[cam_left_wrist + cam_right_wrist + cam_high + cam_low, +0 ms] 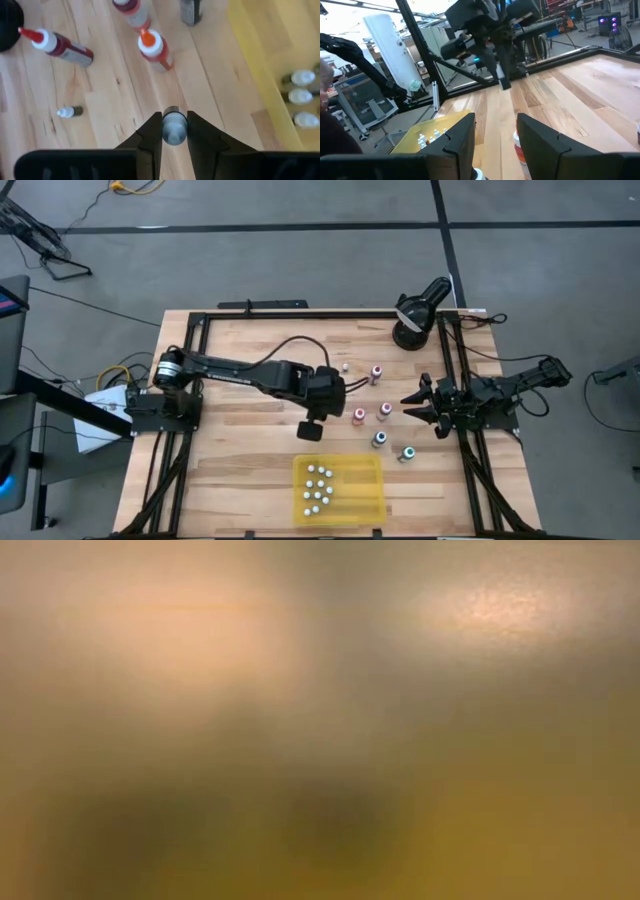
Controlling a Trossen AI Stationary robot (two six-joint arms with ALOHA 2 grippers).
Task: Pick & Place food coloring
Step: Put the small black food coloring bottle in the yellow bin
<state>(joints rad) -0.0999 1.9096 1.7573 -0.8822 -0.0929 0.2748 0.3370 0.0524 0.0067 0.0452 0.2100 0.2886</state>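
Note:
My left gripper (308, 429) hangs over the table's middle, just beyond the yellow tray (370, 498), shut on one tiny food coloring bottle (174, 131). Several white-capped bottles (318, 486) stand in the tray. More bottles with pink and teal caps (384, 411) stand on the wood between the two arms. In the left wrist view, red ones (62, 46) and a tiny one (69, 112) stand upright. My right gripper (412, 405) waits at the right edge, open, with nothing between its fingers. The low view is blurred. My left gripper pinches the little bottle just below its pale cap (174, 119) between its two fingertips. The fingers slant down from the table's left side. The bottle stands roughly upright in the hold, cap up, lifted clear of the wood.
A black camera mount (415, 315) stands at the far right of the table. Black frame rails (455, 380) run along both sides. Bare wood lies left of the tray (240, 470).

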